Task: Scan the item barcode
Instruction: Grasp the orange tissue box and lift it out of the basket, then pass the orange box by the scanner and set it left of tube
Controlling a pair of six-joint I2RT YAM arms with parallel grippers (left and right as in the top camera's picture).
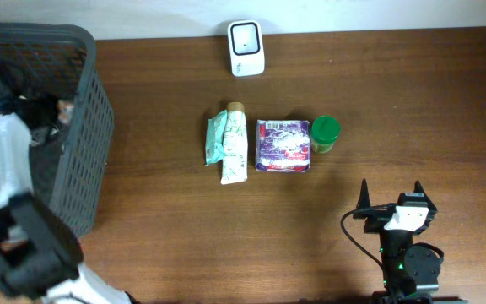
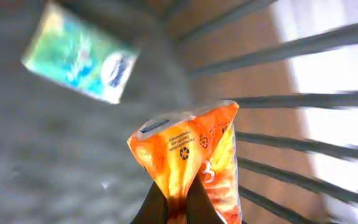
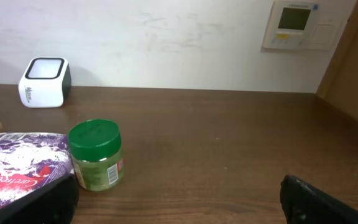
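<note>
Left hand point(image 2: 178, 200) pinches orange packet point(image 2: 191, 140); recycling mark point(image 2: 184, 152), perhaps "3".

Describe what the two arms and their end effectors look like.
The left arm has white shells with black joints; the left end effector ends in dark, narrow fingers. The right arm is black with a white block at the wrist, a looping black cable and green lights; the right end effector has two black pointed fingers.

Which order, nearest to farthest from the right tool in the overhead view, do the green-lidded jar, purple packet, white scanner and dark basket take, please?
From the right tool:
1. green-lidded jar, just up and left of it.
2. purple packet, left of the jar.
3. white scanner, at the table's far edge.
4. dark basket, far left.
</note>
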